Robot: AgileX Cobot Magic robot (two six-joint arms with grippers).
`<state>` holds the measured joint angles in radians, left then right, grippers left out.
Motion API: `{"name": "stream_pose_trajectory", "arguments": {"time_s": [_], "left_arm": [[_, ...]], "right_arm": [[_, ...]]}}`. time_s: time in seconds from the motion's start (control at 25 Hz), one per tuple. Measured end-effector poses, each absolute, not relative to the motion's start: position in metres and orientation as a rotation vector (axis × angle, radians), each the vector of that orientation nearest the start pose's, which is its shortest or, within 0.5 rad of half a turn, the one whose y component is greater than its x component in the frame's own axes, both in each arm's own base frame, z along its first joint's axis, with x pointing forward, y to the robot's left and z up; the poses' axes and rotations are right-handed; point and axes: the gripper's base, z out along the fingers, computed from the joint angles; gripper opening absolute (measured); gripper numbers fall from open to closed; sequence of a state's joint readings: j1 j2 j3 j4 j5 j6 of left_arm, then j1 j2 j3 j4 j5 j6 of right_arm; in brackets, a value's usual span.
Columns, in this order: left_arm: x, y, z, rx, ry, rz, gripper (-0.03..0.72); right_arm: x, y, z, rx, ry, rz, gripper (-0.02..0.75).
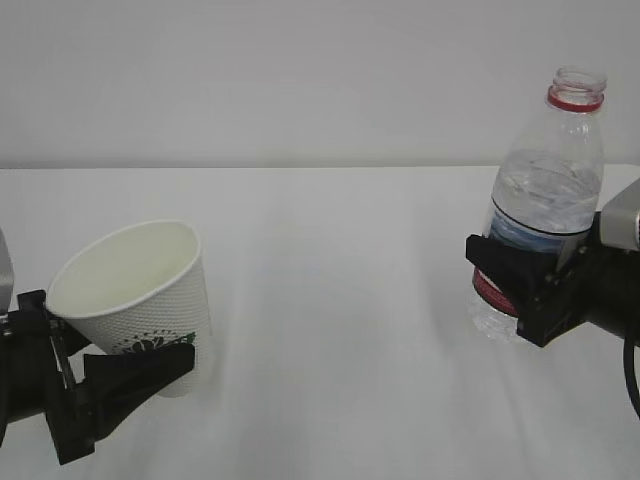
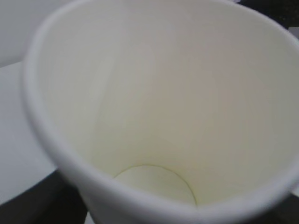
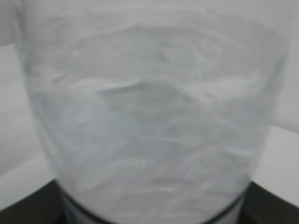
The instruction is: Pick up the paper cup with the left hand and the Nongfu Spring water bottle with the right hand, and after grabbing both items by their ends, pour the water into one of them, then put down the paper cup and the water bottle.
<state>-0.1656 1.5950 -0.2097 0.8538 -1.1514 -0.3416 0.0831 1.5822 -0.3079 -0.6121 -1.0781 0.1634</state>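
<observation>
The small white tapered paper cup with the dark green leafy logo sits low on the left, tipped so its cream mouth faces up and toward the left; from the left wrist view its inside looks dry. The left black two-jaw claw is clamped on its lower part, near the base. Well apart on the right, the tall clear ribbed plastic water bottle with its red neck ring and no cap stands almost upright, leaning slightly. The right black claw grips it across the label band, low on the body. Both look lifted clear of the white tabletop, though the bottle's base is close to it. The clear water seems to fill the bottle to about its shoulder.

To my eye the pour has not begun, and the two still have to be brought together. The risks: thin paper held near its base may buckle or swing once water lands; a bottle tipped before its open neck is over the rim would spill onto the tabletop; a fast tilt could surge past the small cup.
</observation>
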Motion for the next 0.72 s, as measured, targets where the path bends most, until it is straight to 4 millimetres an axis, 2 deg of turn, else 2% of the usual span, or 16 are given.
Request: {"name": "stream_pose_trajectory", "arguments": {"time_s": [0.28, 0.72], "left_arm": [[0.181, -0.111, 0.15, 0.83, 1.688, -0.803, 0.562], [0.194, -0.16, 0.168, 1.013, 1.588, -0.804, 0.559]], "right_arm": [[0.228, 0.066, 0.165, -0.59, 1.658, 0.418, 0.449], [0.228, 0.066, 0.165, -0.598, 1.657, 0.422, 0.449]]}}
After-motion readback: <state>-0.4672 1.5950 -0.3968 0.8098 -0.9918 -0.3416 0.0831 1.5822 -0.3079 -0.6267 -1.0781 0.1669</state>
